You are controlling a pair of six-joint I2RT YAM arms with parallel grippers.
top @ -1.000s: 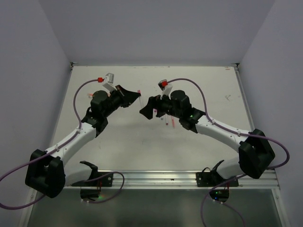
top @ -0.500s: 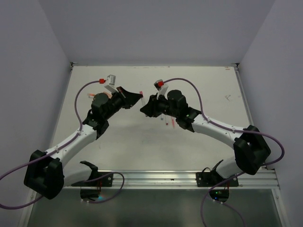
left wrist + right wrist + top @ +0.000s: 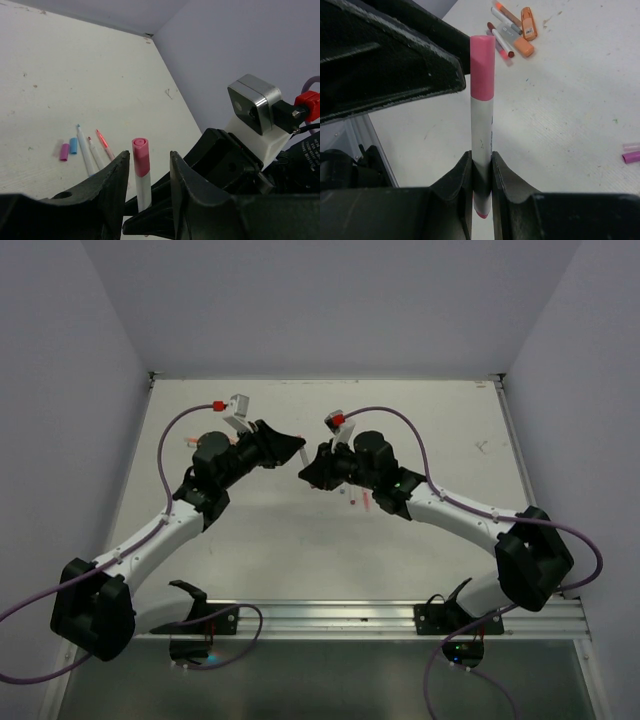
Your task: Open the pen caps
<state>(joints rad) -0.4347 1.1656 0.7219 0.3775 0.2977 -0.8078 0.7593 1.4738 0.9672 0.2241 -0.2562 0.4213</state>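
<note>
Pink cap (image 3: 140, 157) of a pale pen (image 3: 482, 135) clamped in the right gripper (image 3: 481, 171) sits between the parted fingers of the left gripper (image 3: 148, 164).

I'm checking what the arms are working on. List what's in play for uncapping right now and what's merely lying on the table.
In play:
- pink-capped pen, clamped in the right gripper
- its pink cap
- left gripper, jaws open either side of that cap

Lying about:
- uncapped pens
- loose magenta cap
- loose blue cap
- orange marker
</note>
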